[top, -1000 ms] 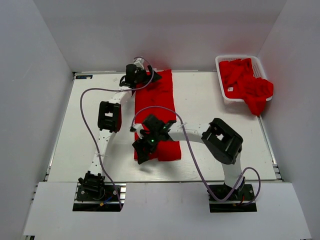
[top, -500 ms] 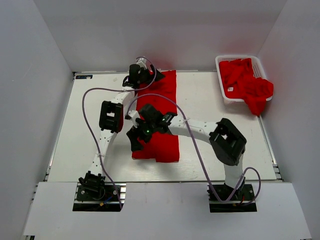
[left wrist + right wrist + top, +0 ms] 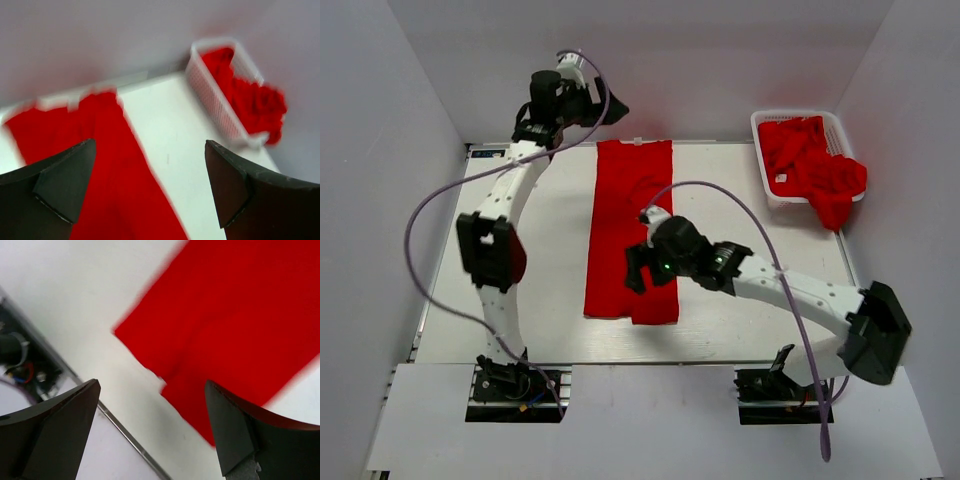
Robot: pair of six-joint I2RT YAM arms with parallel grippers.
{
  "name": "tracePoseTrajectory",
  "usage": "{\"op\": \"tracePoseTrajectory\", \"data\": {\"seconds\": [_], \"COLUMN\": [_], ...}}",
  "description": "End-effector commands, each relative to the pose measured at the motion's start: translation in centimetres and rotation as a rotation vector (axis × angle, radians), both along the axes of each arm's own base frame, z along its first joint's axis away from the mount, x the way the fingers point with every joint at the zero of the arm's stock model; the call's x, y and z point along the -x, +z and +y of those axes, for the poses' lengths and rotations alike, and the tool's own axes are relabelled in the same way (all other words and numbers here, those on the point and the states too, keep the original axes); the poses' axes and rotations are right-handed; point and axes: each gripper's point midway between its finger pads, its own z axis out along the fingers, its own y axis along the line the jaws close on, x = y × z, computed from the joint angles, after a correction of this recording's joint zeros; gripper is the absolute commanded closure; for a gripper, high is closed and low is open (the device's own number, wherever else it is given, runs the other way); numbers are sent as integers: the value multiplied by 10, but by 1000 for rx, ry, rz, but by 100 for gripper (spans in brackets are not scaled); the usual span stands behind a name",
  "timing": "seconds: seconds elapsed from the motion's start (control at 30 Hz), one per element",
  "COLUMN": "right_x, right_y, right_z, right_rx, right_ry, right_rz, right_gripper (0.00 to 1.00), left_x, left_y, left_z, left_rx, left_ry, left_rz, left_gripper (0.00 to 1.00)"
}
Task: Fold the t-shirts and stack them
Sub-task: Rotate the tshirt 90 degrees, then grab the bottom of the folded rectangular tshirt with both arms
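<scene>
T-shirt [image 3: 630,200] flat below spread right hand [image 3: 638,270]; left hand [image 3: 605,108] spread, beyond far edge

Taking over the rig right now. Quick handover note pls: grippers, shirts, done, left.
Left gripper: open, empty, raised at the far edge of the table.
Right gripper: open, empty, over the near end of the folded shirt.
Shirts: one t-shirt lies flat mid-table as a long narrow strip. The other t-shirts are bunched in the white basket at far right, one spilling over its near rim.
Done: lengthwise folds on that shirt, apparently.
Left: fold the strip short, then fold and stack the rest. No stack yet.
</scene>
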Motion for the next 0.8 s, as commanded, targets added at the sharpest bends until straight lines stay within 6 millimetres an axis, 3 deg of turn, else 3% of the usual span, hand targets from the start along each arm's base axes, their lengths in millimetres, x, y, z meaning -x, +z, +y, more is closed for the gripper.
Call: {"op": "tracePoseTrajectory", "data": {"seconds": [0.0,0.03,0.07,0.1,0.13,0.2,0.23,0.33,0.37,0.4,0.43,0.53,0.77], "right_x": [-7,-5,0,6,8,18,22,31,37,37,38,36,37], "right_y": [-25,-31,-52,-56,-60,-79,-86,-97,-101,-103,-108,-113,-124], "right_z": [-60,-65,-82,-88,-93,-109,-113,-116,-116,-116,-118,-115,-109], "right_rx": [77,84,122,126,134,183,196,207,211,213,227,236,237], "right_ry": [-316,-336,-383,-400,-414,-454,-464,-451,-440,-445,-452,-452,-426], "right_rz": [60,74,112,140,154,217,242,305,330,340,352,373,430], "right_gripper": [10,10,10,10,10,10,10,10,10,10,10,10,10], "left_x": [87,105,139,158,195,228,259,302,327,334,353,373,390], "left_y": [-33,-47,-104,-112,-126,-146,-166,-192,-206,-213,-232,-254,-278], "left_z": [37,47,55,59,68,84,97,110,107,107,108,111,103], "left_rx": [-224,-259,-275,-262,-260,-275,-320,-327,-310,-297,-312,-324,-364], "left_ry": [66,107,108,116,119,170,211,250,221,218,200,198,134], "left_rz": [214,258,399,424,464,529,588,718,766,778,817,865,912], "left_gripper": [0,0,0,0,0,0,0,0,0,0,0,0,0]}}
